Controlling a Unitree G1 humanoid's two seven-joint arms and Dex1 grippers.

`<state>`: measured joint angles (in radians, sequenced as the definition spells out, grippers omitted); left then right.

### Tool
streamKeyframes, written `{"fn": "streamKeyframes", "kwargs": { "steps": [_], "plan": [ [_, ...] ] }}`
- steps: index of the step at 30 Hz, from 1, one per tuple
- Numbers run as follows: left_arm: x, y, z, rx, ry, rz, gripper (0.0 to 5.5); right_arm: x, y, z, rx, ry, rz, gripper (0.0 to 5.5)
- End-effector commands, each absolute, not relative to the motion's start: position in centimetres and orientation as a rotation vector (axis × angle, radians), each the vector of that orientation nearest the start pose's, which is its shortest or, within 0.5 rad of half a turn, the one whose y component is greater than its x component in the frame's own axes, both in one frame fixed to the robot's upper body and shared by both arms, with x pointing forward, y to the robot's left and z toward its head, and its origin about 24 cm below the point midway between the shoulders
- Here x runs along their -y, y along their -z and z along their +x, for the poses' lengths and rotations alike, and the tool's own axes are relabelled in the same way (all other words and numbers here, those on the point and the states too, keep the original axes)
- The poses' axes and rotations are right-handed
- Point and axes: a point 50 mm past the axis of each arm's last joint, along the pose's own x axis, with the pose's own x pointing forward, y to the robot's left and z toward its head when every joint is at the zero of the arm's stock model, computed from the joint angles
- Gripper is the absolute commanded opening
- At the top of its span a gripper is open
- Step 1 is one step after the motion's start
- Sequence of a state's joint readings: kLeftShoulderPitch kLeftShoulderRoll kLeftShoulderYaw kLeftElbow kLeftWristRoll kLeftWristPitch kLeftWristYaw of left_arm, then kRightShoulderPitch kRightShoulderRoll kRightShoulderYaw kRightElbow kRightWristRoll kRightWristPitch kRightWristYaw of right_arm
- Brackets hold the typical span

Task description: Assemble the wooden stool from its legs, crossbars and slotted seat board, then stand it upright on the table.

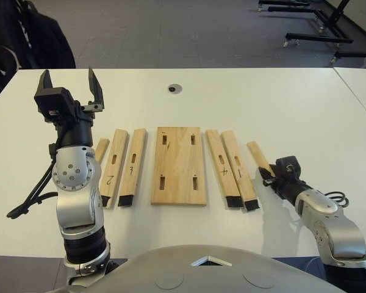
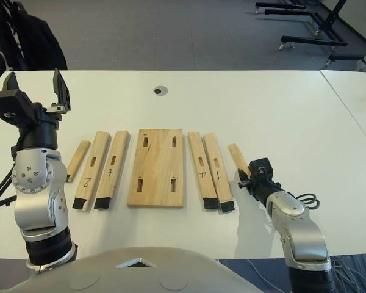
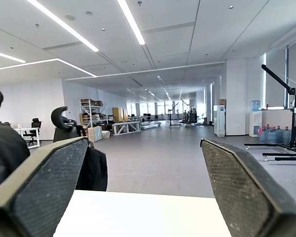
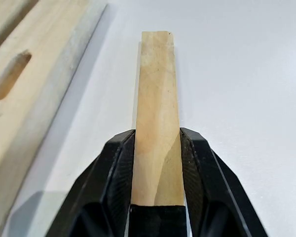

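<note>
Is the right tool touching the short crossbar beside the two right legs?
Touching. In the right wrist view the right tool clamps the crossbar, both fingers pressed on its sides without gap.

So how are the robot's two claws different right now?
The left gripper is up above the table; the right gripper is down low at it. The left gripper is open and empty; the right gripper is shut on a short wooden crossbar. Both are black and two-fingered.
</note>
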<state>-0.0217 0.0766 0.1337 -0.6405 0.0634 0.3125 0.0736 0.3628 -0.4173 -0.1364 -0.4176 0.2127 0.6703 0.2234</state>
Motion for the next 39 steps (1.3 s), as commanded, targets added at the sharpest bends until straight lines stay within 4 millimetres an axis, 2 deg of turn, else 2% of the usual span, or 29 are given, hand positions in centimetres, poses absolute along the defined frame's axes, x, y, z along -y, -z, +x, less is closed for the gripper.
{"fn": "streamKeyframes", "kwargs": {
  "steps": [1, 2, 3, 5, 7, 9, 11, 14, 18, 22, 28, 33, 39],
  "plan": [
    [-18.9, -16.7, 23.8, 0.340, -0.166, 0.095, 4.17, 24.5, -3.8, 19.3, -0.374, -0.054, -0.186, 1.29],
    [-18.7, -16.3, 24.3, 0.298, -0.117, 0.051, 4.17, 23.8, -6.6, 22.1, -0.209, -0.084, -0.165, 1.29],
    [-18.4, -16.2, 24.8, 0.279, -0.071, 0.019, 4.17, 23.1, -9.1, 24.1, -0.079, -0.113, -0.138, 1.29],
    [-17.8, -16.4, 25.5, 0.253, 0.037, -0.134, 4.17, 21.6, -13.5, 26.5, 0.126, -0.193, -0.081, 1.29],
    [-16.7, -17.0, 25.7, 0.250, 0.201, -0.281, 4.17, 19.9, -17.2, 27.8, 0.270, -0.302, -0.059, 1.29],
    [-14.8, -18.5, 25.1, 0.294, 0.484, -0.487, 4.17, 17.6, -20.3, 28.4, 0.391, -0.450, -0.045, 1.29],
    [-13.4, -19.5, 24.6, 0.316, 0.674, -0.628, 4.17, 15.8, -21.8, 28.1, 0.456, -0.568, -0.041, 1.29],
    [-12.0, -20.2, 24.7, 0.284, 0.797, -0.769, 4.17, 13.1, -22.1, 27.4, 0.506, -0.695, -0.108, 1.29],
    [-11.4, -20.4, 24.4, 0.239, 0.867, -0.880, 4.17, 10.2, -21.1, 26.3, 0.512, -0.856, -0.195, 1.29],
    [-11.2, -20.4, 24.4, 0.200, 0.862, -0.905, 4.17, 8.6, -20.3, 25.2, 0.530, -0.979, -0.280, 1.29],
    [-11.0, -20.2, 24.4, 0.183, 0.832, -0.917, 4.17, 7.6, -19.6, 24.9, 0.525, -1.011, -0.303, 1.29],
    [-10.8, -20.2, 24.3, 0.188, 0.842, -0.898, 4.17, 7.6, -19.1, 25.2, 0.498, -0.992, -0.303, 1.29],
    [-10.8, -20.3, 24.1, 0.204, 0.838, -0.895, 3.23, 8.1, -18.0, 25.5, 0.460, -0.967, -0.312, 1.29]
  ]
}}
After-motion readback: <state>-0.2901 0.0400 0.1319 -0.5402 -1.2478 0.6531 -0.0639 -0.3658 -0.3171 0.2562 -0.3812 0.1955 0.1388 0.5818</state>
